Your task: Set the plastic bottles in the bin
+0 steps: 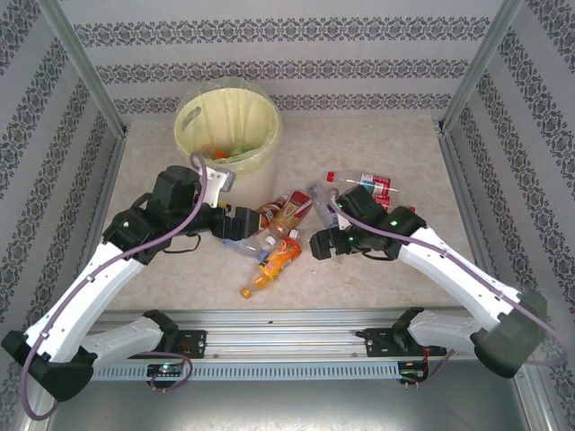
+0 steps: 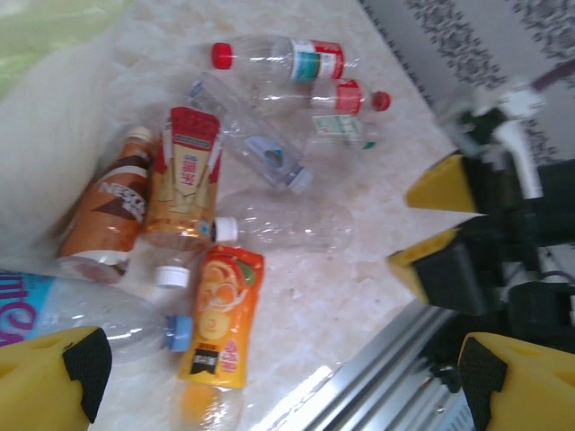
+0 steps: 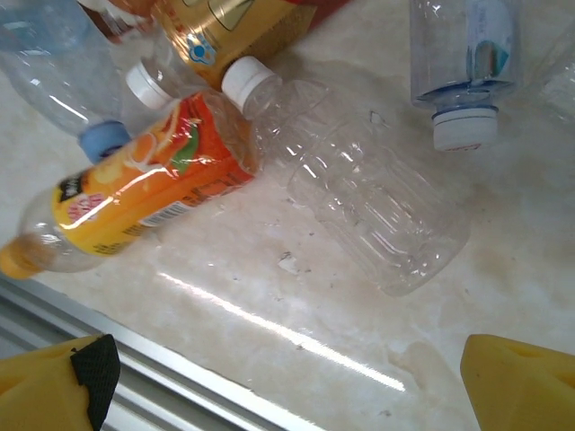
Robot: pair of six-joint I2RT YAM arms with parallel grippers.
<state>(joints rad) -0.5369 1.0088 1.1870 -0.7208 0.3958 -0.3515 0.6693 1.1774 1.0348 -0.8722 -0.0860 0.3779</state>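
Plastic bottles (image 1: 280, 235), crushed, clear or orange, mostly lie heaped at centre frame in the top view. Orange and green bits show inside the round cream-white plastic bin (image 1: 202, 112) at upper left, so most work likely remains. The left gripper (image 2: 283, 368) and right gripper (image 3: 286, 368) hang spread wide, empty. A brown-labelled bottle (image 2: 117, 193) reads partly "NESC"; other labels are too blurred to read.

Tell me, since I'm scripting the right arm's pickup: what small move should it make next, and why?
Probably ease the right gripper forward and down over the clear white-capped bottle. The jaws stand open, holding nothing, and that bottle lies flat just ahead of them with nothing on top.
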